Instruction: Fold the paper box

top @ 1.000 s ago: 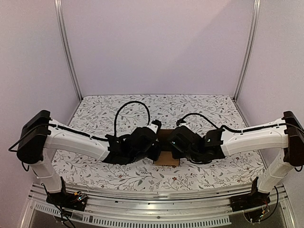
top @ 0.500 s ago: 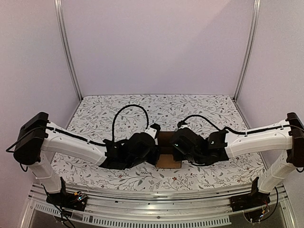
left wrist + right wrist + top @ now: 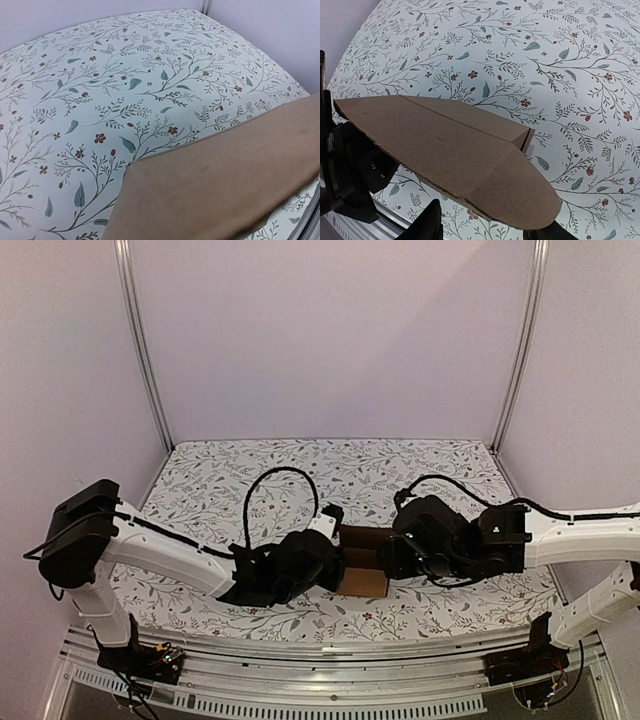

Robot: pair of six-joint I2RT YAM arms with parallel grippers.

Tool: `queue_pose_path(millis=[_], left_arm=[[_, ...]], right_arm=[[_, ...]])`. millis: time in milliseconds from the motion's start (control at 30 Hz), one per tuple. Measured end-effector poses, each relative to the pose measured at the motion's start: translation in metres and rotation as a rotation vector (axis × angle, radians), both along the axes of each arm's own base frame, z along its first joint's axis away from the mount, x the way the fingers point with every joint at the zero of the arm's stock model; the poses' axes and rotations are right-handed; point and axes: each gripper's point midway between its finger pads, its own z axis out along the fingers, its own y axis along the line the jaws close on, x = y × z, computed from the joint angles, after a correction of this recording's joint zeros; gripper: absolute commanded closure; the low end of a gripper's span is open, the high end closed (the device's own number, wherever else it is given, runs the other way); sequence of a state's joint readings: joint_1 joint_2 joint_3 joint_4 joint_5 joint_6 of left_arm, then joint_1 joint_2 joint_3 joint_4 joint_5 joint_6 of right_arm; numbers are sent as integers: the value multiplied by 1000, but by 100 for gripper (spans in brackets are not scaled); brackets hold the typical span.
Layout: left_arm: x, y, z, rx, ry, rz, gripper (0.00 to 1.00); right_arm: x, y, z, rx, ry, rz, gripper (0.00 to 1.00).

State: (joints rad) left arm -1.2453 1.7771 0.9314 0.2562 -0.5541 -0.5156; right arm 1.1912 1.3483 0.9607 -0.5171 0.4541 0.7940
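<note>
1. Underneath, bench (image 3: 250, 475): floral-patterned top.
2. Box (image 3: 362, 560): part-folded brown card, mid-bench between the pincers. Likely light, thin and easily creased, so take flaps near the scored lines.
3. Left pincer (image 3: 335, 562): clenched; hold on box cannot be told.
4. Right pincer (image 3: 485, 231): released, rounded flap just ahead.

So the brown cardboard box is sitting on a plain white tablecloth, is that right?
Not quite: the cardboard box is sitting on a tablecloth printed with leaves and small flowers, not a plain white one, as the top view shows.

Brown paper box (image 3: 365, 582), rounded flap raised
</note>
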Motion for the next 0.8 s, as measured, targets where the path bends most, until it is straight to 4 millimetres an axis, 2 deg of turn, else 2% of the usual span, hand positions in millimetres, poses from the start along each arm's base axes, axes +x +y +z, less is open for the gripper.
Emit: queue_pose_path(millis=[300, 400, 600, 700, 800], left_arm=[[-2, 3, -8, -25, -86, 0, 100], [-2, 2, -10, -36, -123, -13, 100], [-6, 5, -17, -69, -202, -52, 100], [-8, 1, -19, -77, -237, -86, 100], [-11, -7, -20, -82, -262, -135, 100]], right_arm=[[-24, -26, 30, -2, 20, 106, 38], [-27, -32, 48, -15, 4, 139, 38], [-15, -36, 82, -8, -39, 151, 39], [-5, -36, 84, -21, -35, 149, 41], [4, -31, 75, -49, -12, 155, 45]])
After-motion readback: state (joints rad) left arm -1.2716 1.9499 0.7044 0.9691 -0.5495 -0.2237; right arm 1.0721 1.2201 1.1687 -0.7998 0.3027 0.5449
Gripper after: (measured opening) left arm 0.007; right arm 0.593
